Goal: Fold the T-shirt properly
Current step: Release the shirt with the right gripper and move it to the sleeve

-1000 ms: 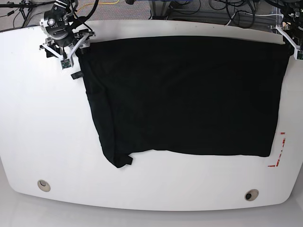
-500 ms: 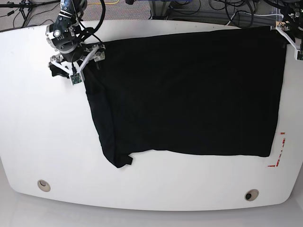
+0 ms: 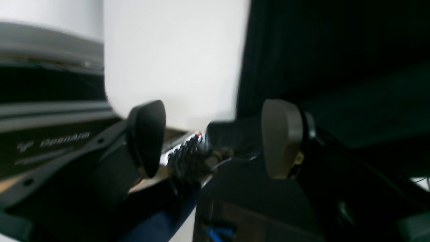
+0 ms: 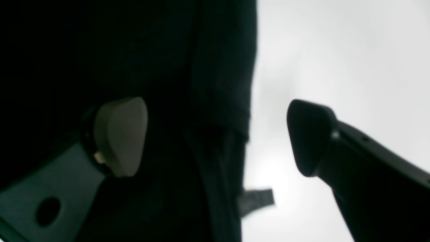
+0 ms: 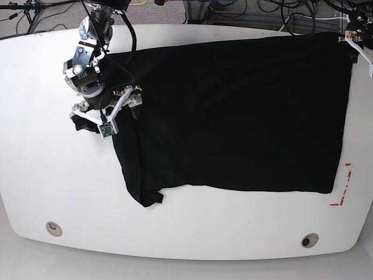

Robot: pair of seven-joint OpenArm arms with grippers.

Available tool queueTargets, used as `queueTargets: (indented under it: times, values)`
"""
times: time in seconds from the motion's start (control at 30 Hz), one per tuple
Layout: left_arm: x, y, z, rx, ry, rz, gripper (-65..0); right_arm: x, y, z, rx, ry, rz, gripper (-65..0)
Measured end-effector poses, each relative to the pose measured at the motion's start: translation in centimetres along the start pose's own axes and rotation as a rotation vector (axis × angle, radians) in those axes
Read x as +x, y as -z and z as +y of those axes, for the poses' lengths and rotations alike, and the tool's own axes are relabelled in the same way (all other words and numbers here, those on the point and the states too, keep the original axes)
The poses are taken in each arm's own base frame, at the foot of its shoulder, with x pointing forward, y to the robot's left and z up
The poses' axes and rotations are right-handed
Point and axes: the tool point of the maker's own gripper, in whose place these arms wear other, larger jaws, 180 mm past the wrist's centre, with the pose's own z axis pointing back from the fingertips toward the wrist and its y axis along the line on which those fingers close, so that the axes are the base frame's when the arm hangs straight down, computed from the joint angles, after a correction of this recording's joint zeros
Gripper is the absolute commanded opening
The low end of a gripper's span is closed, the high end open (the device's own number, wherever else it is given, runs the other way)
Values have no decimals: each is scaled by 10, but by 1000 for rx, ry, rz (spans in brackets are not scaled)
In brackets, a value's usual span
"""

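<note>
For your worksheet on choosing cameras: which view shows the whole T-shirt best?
The base view: the black T-shirt lies spread across the white table, most edges visible. The wrist views show only blurred dark strips of cloth beside open fingers.

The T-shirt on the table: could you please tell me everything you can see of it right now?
The T-shirt is plain black cloth, with no print showing, lying flat on the white table as a wide rectangle. Its far edge reaches the table's back rim. A folded strip runs down the edge nearest the right gripper, ending in a small protruding tab at the near corner. That gripper hovers open over this edge, gripping nothing.
</note>
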Motion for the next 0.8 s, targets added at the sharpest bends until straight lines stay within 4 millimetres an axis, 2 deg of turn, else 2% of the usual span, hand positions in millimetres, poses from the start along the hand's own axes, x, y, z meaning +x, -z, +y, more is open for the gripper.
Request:
queueTargets:
  times: [0.13, 0.43, 0.57, 0.8]
  values:
    - [-2, 0, 0, 1, 4, 7, -229, -6, 16, 4, 26, 11, 31, -8]
    - [-3, 0, 0, 1, 5, 11, -229, 3, 51, -1, 22, -12, -12, -8]
    - [-2, 0, -1, -1, 5, 10, -229, -3, 66, 1, 36, -14, 1, -8]
    - [-2, 0, -1, -1, 6, 10, -229, -9, 79, 3, 68, 2, 2, -8]
